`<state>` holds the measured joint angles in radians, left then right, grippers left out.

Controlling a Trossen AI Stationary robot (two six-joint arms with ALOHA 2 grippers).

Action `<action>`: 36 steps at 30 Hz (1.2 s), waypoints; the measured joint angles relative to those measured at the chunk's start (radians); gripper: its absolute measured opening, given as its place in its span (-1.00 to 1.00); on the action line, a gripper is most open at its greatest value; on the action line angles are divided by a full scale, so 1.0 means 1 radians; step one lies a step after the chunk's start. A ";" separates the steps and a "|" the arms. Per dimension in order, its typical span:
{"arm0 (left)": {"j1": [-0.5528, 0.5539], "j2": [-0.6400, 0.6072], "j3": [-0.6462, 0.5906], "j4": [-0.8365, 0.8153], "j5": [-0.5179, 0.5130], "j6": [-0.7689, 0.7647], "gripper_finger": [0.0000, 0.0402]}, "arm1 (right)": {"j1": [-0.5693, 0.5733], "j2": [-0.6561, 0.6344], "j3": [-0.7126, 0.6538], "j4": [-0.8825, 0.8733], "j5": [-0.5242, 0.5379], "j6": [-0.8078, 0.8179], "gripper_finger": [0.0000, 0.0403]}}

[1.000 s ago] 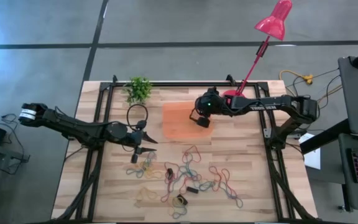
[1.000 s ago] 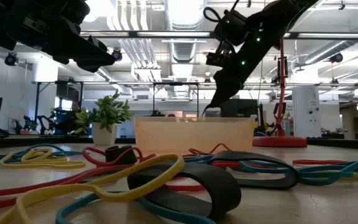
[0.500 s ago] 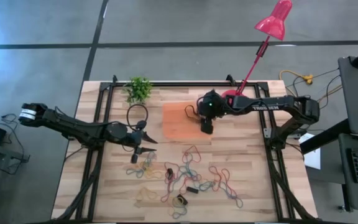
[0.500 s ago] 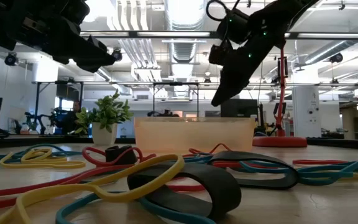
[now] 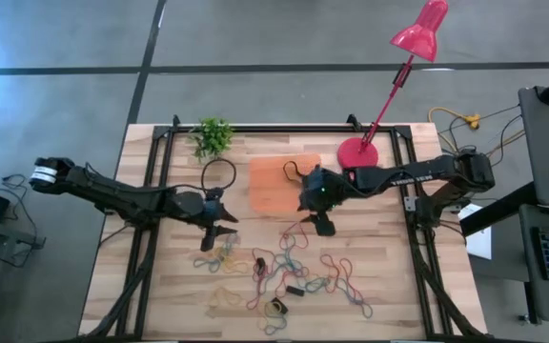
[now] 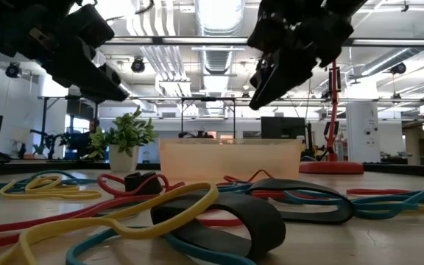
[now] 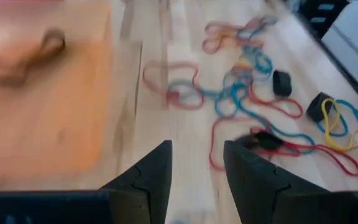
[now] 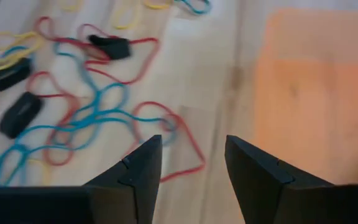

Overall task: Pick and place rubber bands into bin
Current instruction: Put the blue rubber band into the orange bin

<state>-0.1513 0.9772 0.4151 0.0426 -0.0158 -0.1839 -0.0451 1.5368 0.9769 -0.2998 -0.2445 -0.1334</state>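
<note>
High view: my right tool hung just past the near edge of the orange bin, over the bare worktop, fingers pointing at the rubber bands. Those bands lay scattered in a loose tangle across the near half of the worktop, red, blue, yellow and black mixed. One dark band lay inside the bin near its far right corner. My left tool sat left of the bin, near the left end of the tangle. Small green plant at the far left of the worktop, red lamp base just right of the bin.

Low view: both tools were up in the air, right tool above the bin, left tool above the plant. Rubber bands filled the foreground, a fat black one and a yellow loop closest.

Left wrist view: left tool had its fingers apart, nothing between them. Beyond it the bin with the dark band inside, and red and blue bands on the wood beside it.

Right wrist view: right tool was spread open and empty, above a red loop lying on the wood. Bin to one side, more bands to the other.
</note>
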 joint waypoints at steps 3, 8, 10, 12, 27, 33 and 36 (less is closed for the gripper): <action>0.000 0.017 0.047 -0.144 0.000 -0.119 -0.36 | 0.049 -0.023 -0.001 0.002 0.004 0.005 -0.23; -0.003 0.058 0.107 -0.346 0.002 -0.253 -0.36 | 0.113 -0.073 -0.004 0.004 0.009 0.024 -0.30; -0.009 0.078 0.122 -0.373 0.008 -0.276 -0.36 | 0.133 -0.099 -0.010 0.012 0.011 0.029 -0.33; -0.017 0.094 0.124 -0.385 0.028 -0.288 -0.36 | 0.150 -0.129 -0.022 0.031 0.015 0.036 -0.35; -0.076 0.295 0.127 -0.361 0.096 -0.397 -0.36 | 0.213 -0.372 -0.202 0.133 0.222 0.071 -0.50; -0.076 0.342 0.127 -0.343 0.095 -0.413 -0.36 | 0.214 -0.418 -0.219 0.134 0.222 0.089 -0.55; -0.076 0.344 0.127 -0.333 0.095 -0.413 -0.36 | 0.214 -0.418 -0.219 0.134 0.222 0.089 -0.57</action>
<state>-0.2276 1.3215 0.5419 -0.2909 0.0788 -0.5964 0.1684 1.1184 0.7582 -0.1657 -0.0223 -0.0447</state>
